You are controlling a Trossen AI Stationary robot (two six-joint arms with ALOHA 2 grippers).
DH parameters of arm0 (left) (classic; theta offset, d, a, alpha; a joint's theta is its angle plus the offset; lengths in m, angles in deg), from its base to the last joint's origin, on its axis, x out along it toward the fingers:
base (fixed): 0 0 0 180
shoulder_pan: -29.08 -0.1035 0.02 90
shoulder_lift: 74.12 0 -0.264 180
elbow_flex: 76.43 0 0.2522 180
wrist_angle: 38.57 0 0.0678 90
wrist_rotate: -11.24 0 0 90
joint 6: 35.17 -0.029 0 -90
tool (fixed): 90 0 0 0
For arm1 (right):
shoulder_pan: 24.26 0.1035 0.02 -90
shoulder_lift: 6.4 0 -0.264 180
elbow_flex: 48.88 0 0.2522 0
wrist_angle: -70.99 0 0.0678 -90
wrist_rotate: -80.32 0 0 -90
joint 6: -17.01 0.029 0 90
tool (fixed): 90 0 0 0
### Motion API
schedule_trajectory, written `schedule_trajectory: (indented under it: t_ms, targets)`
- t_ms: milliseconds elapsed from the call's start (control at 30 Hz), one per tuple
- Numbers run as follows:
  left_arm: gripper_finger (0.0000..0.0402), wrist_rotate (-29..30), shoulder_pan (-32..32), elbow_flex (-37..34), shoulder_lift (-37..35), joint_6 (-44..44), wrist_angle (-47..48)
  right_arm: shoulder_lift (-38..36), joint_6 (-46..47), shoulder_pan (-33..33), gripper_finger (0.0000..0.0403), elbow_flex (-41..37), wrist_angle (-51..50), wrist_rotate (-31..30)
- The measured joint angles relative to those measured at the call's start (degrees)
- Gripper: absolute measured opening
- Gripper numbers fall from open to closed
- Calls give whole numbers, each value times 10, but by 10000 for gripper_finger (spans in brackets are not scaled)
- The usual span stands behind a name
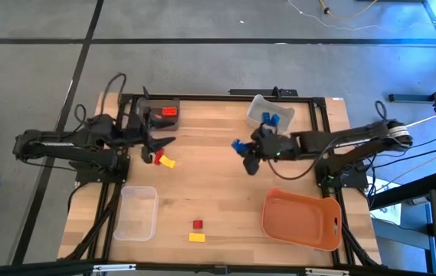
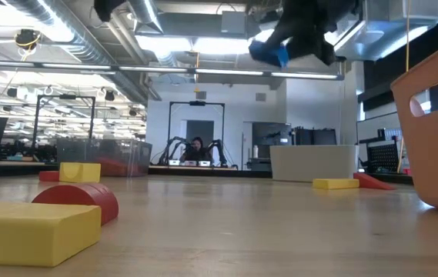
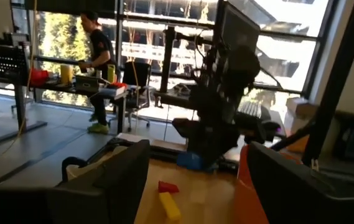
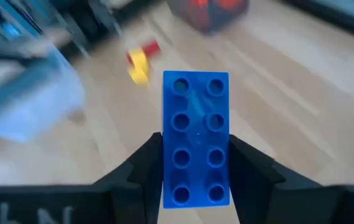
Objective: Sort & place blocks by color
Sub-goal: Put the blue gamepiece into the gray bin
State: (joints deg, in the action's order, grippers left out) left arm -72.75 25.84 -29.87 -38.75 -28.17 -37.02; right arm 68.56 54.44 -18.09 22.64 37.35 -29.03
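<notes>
My right gripper hangs over the middle of the table, shut on a blue studded block. The low view shows that block high above the tabletop. My left gripper is open over the left far part of the table, high above a red block and a yellow block that lie flat on the wood. Another red block and yellow block lie near the near edge. Blue blocks sit in the far clear bin, red ones in the grey bin. My right gripper pinches the blue block between its two fingers, one on each long side, at the end nearer the wrist. The studded face is toward the wrist camera, and the block's free end sticks out past the fingertips. The block is lifted clear of the table.
A grey bin stands at the far left and a clear bin at the far right. A second clear bin is near left, and the orange tray is near right. Wood with a few blocks on it lies between them.
</notes>
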Motion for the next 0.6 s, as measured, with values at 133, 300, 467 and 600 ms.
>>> schedule_trajectory:
  t_ms: [133, 300, 467, 600]
  targets:
    - [260, -17, 0, 0, 48, -14, -6, -18, -7, -26, 138, -4, -4, 1]
    - [260, -31, 0, 0, 102, -10, -46, -26, -52, -63, 138, -4, -10, 29]
    - [260, -25, 0, 0, 147, 29, -131, -30, -130, -102, 138, -4, -9, 78]
    - [260, -8, 0, 0, 167, 55, -179, -44, -183, -125, 138, -4, -7, 118]
